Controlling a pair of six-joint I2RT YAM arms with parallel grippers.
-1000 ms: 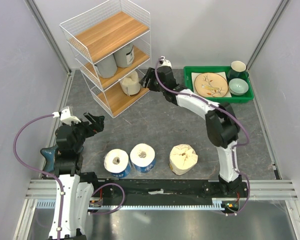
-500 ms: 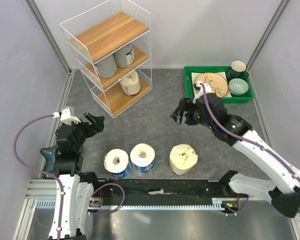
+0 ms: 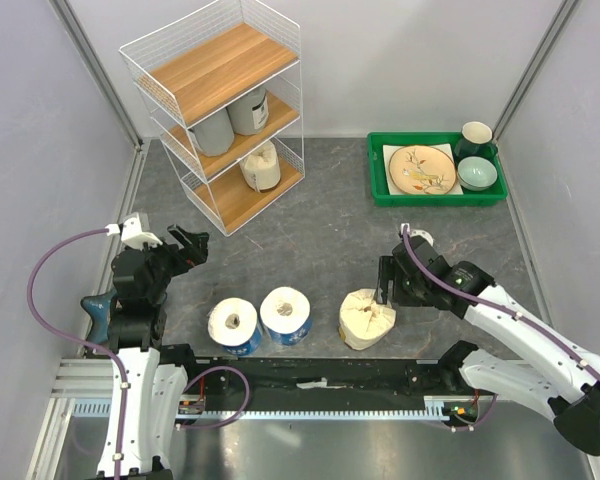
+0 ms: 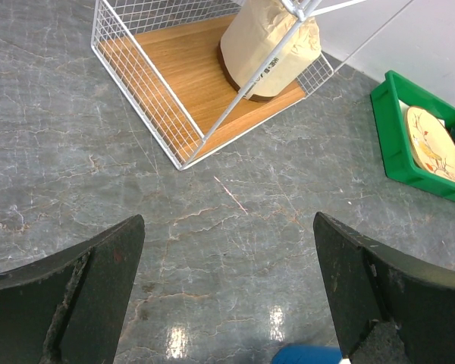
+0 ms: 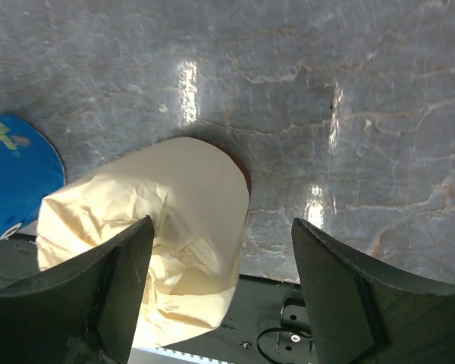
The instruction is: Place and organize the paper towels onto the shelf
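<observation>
Wire shelf (image 3: 220,70) with wooden tiers, crinkled paper roll (image 3: 367,318), glossy stone-look table (image 3: 320,230)

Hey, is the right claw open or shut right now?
Open. The right claw hangs over the cream roll with its jaws wide apart, not closed on it.

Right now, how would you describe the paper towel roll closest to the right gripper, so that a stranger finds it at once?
Start at the black rail along the near edge of the table. Three rolls stand in a row beyond it; the cream roll is the rightmost. Its surface is rough and crumpled, while the two blue-wrapped rolls beside it are smooth.
</observation>
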